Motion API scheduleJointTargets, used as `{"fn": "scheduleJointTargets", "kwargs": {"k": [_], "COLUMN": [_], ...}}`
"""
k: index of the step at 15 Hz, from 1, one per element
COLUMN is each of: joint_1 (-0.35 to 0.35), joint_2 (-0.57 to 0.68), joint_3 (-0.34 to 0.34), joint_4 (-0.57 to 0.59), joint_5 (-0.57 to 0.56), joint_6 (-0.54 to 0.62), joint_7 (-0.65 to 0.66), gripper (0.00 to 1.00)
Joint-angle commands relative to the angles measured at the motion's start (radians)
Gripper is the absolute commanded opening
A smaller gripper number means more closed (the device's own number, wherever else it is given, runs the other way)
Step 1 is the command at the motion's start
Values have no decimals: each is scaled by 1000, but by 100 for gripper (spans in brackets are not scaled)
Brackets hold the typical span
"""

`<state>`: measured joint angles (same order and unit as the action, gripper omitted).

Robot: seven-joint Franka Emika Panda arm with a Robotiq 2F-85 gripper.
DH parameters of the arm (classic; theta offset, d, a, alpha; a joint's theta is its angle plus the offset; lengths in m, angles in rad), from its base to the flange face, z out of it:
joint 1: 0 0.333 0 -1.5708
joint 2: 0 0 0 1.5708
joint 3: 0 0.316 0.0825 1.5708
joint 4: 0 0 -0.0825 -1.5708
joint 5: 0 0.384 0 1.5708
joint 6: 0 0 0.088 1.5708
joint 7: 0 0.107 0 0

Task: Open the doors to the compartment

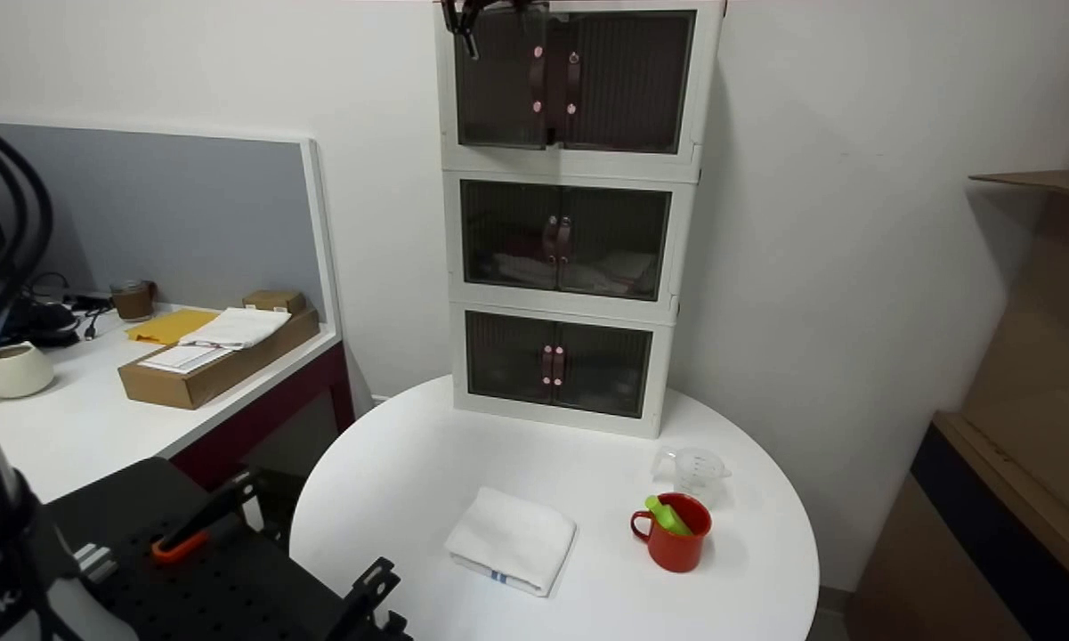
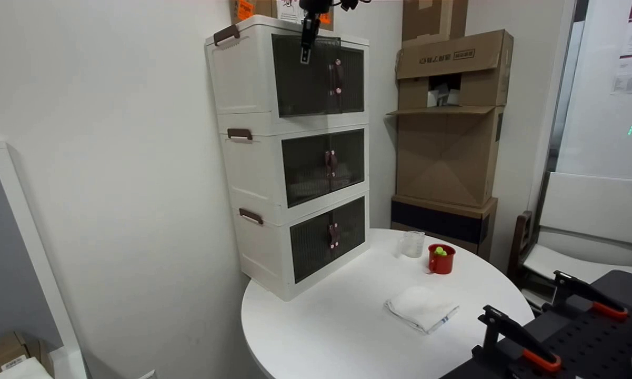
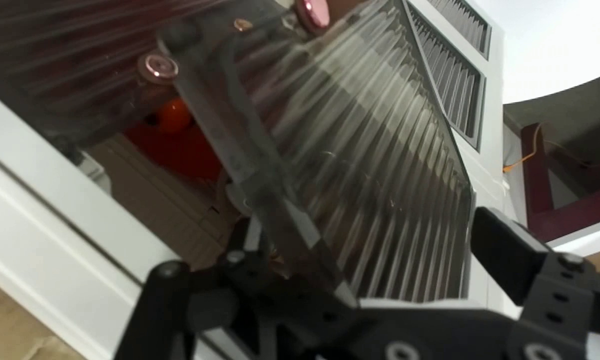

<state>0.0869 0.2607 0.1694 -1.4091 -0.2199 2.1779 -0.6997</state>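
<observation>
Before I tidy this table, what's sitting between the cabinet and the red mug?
In an exterior view, the clear measuring cup stands between the cabinet and the red mug.

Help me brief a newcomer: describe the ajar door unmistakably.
Find the white three-tier cabinet on the round table. In its top tier, take the dark ribbed door on the left in both exterior views. It stands partly swung out, while its right neighbour and the lower doors look shut.
</observation>
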Motion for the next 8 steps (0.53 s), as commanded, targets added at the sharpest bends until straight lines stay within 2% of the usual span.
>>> {"fn": "scheduleJointTargets", "kwargs": {"k": [1,5,8], "joint_1": [88,171,210], "joint_2": [-37,-37,-26], "joint_3": [-49,-61,-50], "joint_4": [-39,-16,9], "joint_5": [-177,-357,-433], "joint_6": [22,-97,-240], "joint_7": [263,581,741], "gripper": [100,100,100]}}
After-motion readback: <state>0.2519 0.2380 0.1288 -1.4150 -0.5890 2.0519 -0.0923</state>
